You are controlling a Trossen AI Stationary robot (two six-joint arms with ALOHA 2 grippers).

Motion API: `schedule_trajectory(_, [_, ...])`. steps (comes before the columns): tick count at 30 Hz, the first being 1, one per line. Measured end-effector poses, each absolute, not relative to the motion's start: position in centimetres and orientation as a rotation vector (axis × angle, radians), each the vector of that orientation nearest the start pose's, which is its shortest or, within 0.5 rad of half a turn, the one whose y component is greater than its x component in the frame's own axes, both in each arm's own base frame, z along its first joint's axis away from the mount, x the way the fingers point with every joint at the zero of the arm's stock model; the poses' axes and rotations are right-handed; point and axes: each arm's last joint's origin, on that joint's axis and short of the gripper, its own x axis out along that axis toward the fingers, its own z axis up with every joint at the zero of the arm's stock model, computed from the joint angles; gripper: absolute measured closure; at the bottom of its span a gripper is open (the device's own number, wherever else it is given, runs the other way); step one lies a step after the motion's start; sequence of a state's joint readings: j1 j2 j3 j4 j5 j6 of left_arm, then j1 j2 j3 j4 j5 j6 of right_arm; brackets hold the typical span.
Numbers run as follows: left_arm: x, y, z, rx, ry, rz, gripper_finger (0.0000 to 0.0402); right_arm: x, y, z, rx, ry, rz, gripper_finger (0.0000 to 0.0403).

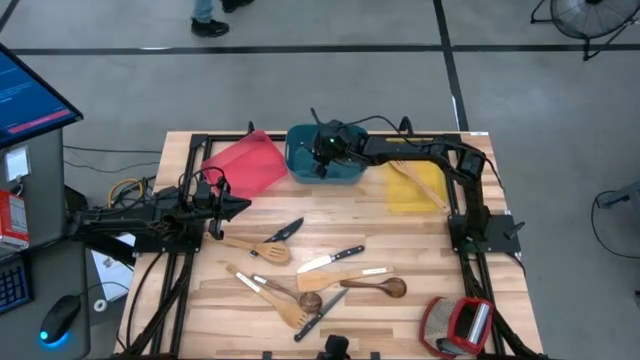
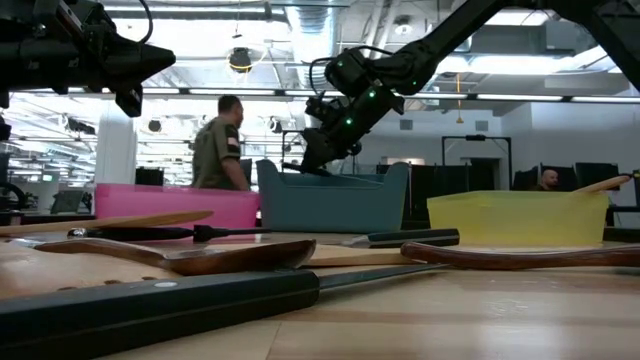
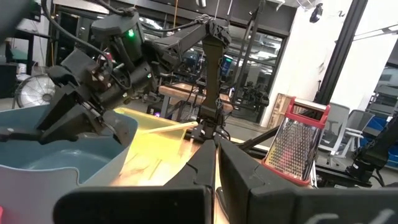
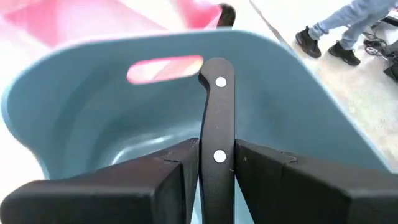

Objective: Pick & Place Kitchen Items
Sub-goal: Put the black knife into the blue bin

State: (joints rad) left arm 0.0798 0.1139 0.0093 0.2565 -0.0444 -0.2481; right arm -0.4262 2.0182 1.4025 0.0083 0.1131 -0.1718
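My right gripper point(image 1: 323, 160) reaches over the teal tray point(image 1: 300, 168) at the table's far middle and is shut on a black-handled knife point(image 4: 217, 118); its blade sticks out to the right of the gripper. In the low view the right gripper point(image 2: 310, 158) slants down into the tray point(image 2: 330, 200). My left gripper point(image 1: 240, 205) is shut and empty, raised above the table's left part, and also shows in the low view point(image 2: 160, 55). Wooden spatulas point(image 1: 258, 247), wooden spoons point(image 1: 378, 288) and knives point(image 1: 330, 260) lie flat on the table's middle and near part. My right gripper pinches the knife's riveted black handle point(image 4: 219, 155) between its two fingers, which are on the handle's narrow edges. The handle runs forward along the fingers, its free end point(image 4: 216, 71) past the fingertips, inside the teal tray. I cannot tell whether the knife touches the tray.
A red tray point(image 1: 245, 165) stands left of the teal one. A yellow tray point(image 1: 412, 190) to its right holds a wooden utensil point(image 1: 415, 180). A red-and-silver grater point(image 1: 458, 325) lies at the near right corner. A person point(image 2: 220, 145) stands beyond the table.
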Motion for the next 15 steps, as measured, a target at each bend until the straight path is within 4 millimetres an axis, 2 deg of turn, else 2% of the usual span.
schedule_trajectory(5, [10.3, 0.9, 18.2, -0.245, -0.167, 0.104, 0.0399, 40.8, -19.1, 19.4, -0.032, 0.612, -0.490, 0.0304])
schedule_trajectory(11, [10.3, 1.0, 18.2, -0.245, -0.167, 0.104, 0.0399, 41.7, -19.1, 17.2, -0.046, 0.632, -0.497, 0.0304])
schedule_trajectory(15, [10.3, 1.0, 18.2, -0.245, -0.167, 0.104, 0.0399, 41.4, -19.1, 16.1, -0.051, 0.699, -0.515, 0.0304])
